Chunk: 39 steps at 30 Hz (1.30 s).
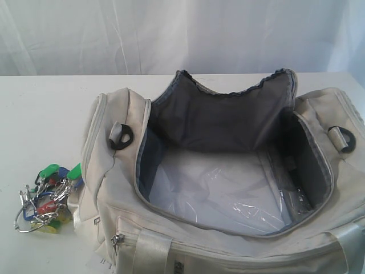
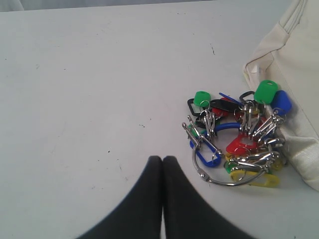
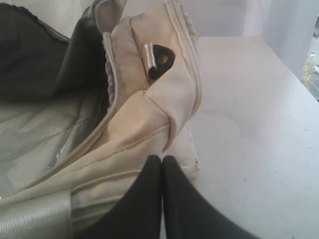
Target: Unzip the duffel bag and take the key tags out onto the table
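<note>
The cream duffel bag [image 1: 114, 188] lies unzipped on the white table [image 1: 40, 125], its grey lining and a clear plastic sheet [image 1: 217, 194] showing inside. The key tags [image 1: 48, 197] [image 2: 237, 137], a bunch of green, blue, red and yellow tags on metal rings, lie on the table against the bag's left end [image 2: 294, 64]. My left gripper [image 2: 162, 160] is shut and empty above bare table, a short way from the tags. Over the bag's right end [image 3: 149, 129], my right gripper [image 3: 162, 159] is shut on nothing. Neither gripper shows in the exterior view.
A black D-ring [image 1: 121, 136] sits on the bag's left end and another [image 1: 342, 138] [image 3: 160, 59] on its right end. A white curtain [image 1: 171, 34] hangs behind the table. Bare tabletop [image 3: 249, 124] lies beside the bag's right end.
</note>
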Each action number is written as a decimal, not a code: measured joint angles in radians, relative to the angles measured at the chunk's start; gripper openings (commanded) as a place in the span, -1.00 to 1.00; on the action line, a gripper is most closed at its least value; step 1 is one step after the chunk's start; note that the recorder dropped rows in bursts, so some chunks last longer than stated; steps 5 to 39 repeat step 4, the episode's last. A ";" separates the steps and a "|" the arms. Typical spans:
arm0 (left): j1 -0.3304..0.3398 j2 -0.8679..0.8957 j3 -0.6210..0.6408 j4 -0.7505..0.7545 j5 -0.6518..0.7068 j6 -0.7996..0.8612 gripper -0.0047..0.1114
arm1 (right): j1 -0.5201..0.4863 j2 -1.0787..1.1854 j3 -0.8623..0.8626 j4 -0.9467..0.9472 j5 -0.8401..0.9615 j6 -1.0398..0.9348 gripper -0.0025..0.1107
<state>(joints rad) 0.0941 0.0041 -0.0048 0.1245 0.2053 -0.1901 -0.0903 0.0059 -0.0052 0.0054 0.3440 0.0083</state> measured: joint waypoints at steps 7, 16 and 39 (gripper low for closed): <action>0.000 0.000 0.000 0.000 0.000 0.000 -0.92 | 0.000 0.000 0.000 0.000 0.000 0.000 -0.96; 0.000 0.000 0.000 0.000 0.000 0.000 -0.92 | 0.000 0.000 0.000 0.000 0.000 0.000 -0.96; 0.000 0.000 0.000 0.000 0.000 0.000 -0.92 | 0.000 0.000 0.000 0.000 0.000 0.000 -0.96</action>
